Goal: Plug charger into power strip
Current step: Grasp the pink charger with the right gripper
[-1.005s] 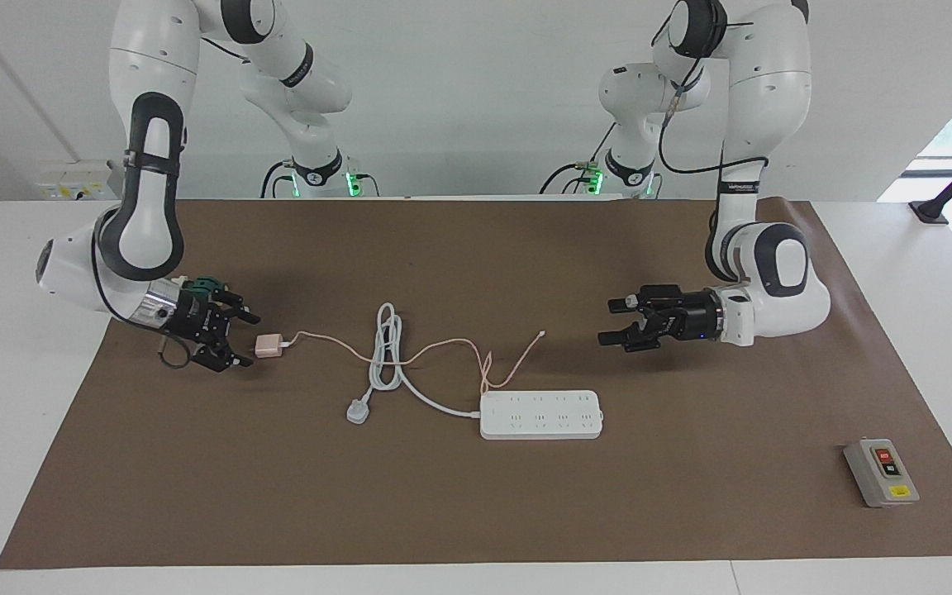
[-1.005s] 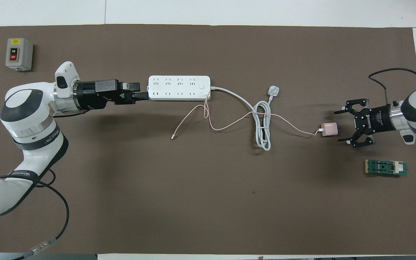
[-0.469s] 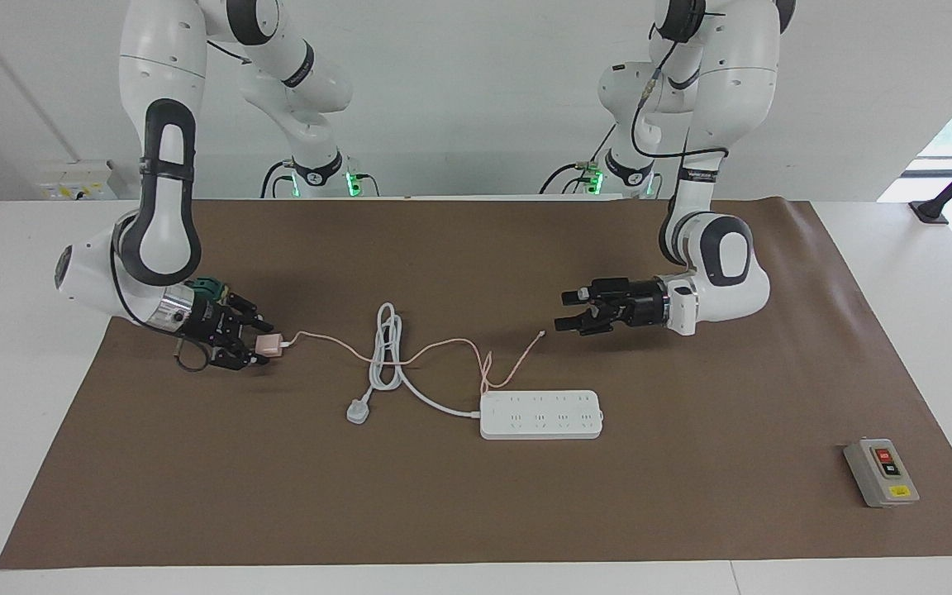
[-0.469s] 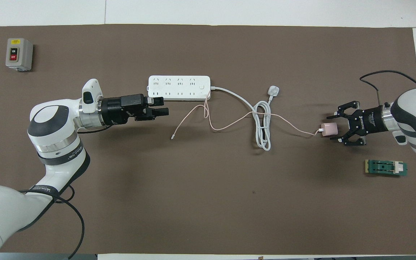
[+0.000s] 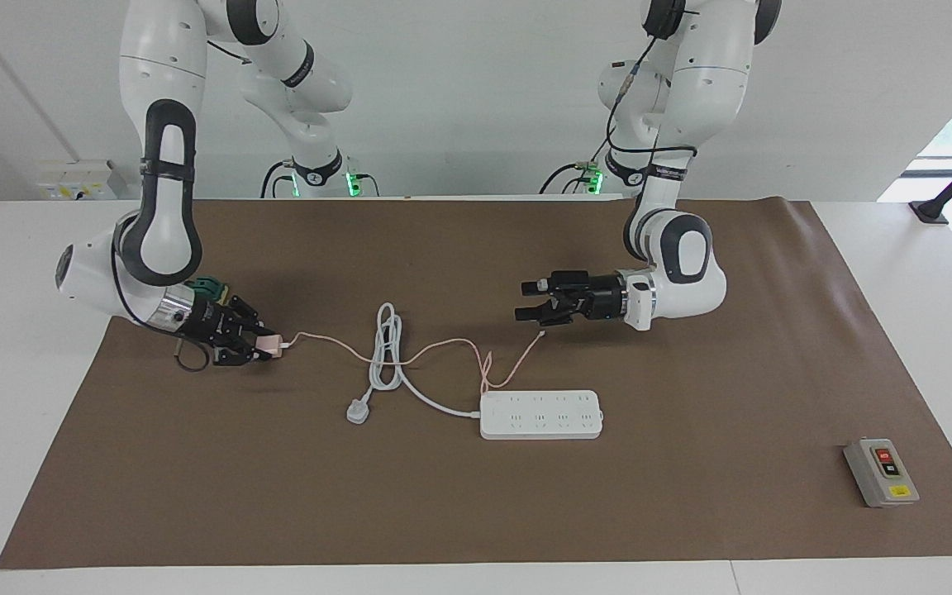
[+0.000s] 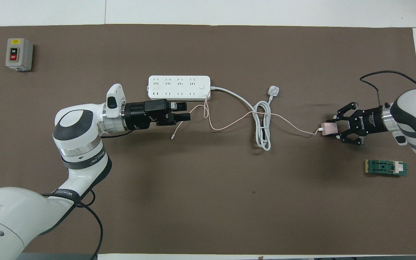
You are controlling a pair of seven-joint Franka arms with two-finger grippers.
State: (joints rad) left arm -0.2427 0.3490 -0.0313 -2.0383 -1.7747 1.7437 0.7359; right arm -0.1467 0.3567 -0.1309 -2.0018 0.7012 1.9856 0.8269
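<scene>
The pale-pink charger (image 5: 271, 343) (image 6: 328, 129) lies on the brown mat toward the right arm's end, and my right gripper (image 5: 263, 348) (image 6: 330, 129) is shut on it, low at the mat. Its thin pink cable (image 6: 229, 124) runs across the white cord to a tiny connector (image 5: 542, 333) (image 6: 172, 137). The white power strip (image 5: 542, 414) (image 6: 179, 87) lies flat mid-table, farther from the robots than the cable. My left gripper (image 5: 525, 301) (image 6: 185, 111) is open, held level over the cable's loose end, beside the strip and apart from it.
The strip's thick white cord coils (image 5: 385, 347) (image 6: 262, 126) between strip and charger and ends in a three-pin plug (image 5: 358, 411) (image 6: 273, 90). A grey switch box (image 5: 881, 473) (image 6: 19, 54) sits at the left arm's end. A green part (image 6: 386, 168) lies near the right gripper.
My right gripper slid forward around the charger and closed on it. My left arm swung away from the strip's end toward the middle, now over the pink cable's loose end, still open.
</scene>
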